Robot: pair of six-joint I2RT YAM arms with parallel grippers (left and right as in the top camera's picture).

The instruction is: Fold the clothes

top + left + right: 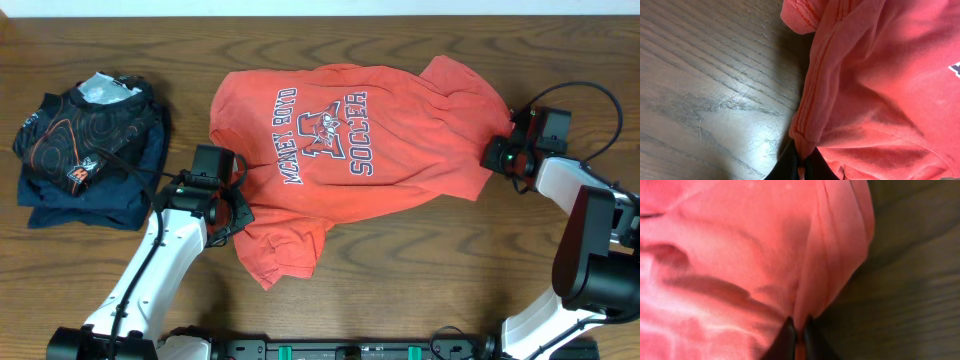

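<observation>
The coral-red T-shirt [350,140] with navy-and-white lettering lies spread across the table's middle, print up, one sleeve hanging toward the front at the lower left. My left gripper [238,212] is shut on the shirt's left edge; in the left wrist view its fingers [801,165] pinch a hemmed fold of the red cloth [880,90]. My right gripper [497,152] is shut on the shirt's right edge; in the right wrist view its fingers [797,335] pinch a fold of the red cloth [740,255].
A black garment with orange contour lines [85,125] lies on a folded navy-blue garment [90,195] at the table's left. Bare wood table [420,250] shows around the shirt. The table's back edge meets a white wall.
</observation>
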